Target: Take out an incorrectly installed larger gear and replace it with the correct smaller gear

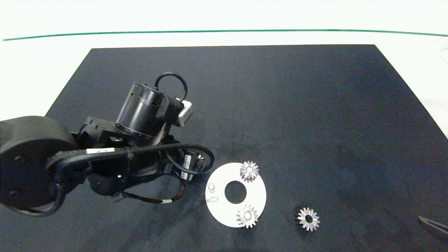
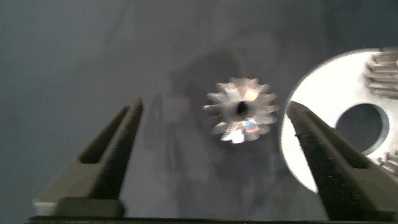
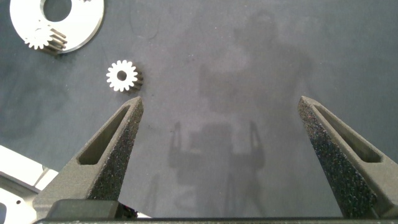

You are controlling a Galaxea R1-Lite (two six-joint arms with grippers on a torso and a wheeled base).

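The larger gear (image 2: 242, 110) lies flat on the black mat beside the white disc (image 2: 317, 93), bore up. My left gripper (image 2: 214, 104) hangs open over it, one finger on each side, not touching. In the head view my left arm (image 1: 140, 140) hides this gear. The white disc (image 1: 224, 210) carries two silver gears (image 1: 249, 170) (image 1: 247, 216) and one bare peg (image 1: 211, 188). The smaller gear (image 1: 308, 219) (image 3: 122, 76), with a dark flank, rests on the mat right of the disc. My right gripper (image 3: 221, 99) is open and empty over bare mat at the near right.
A black mat (image 1: 280, 105) covers the white table. One of the right gripper's fingers (image 1: 433, 225) shows at the lower right edge. A green line (image 1: 224, 30) runs across the far side of the table.
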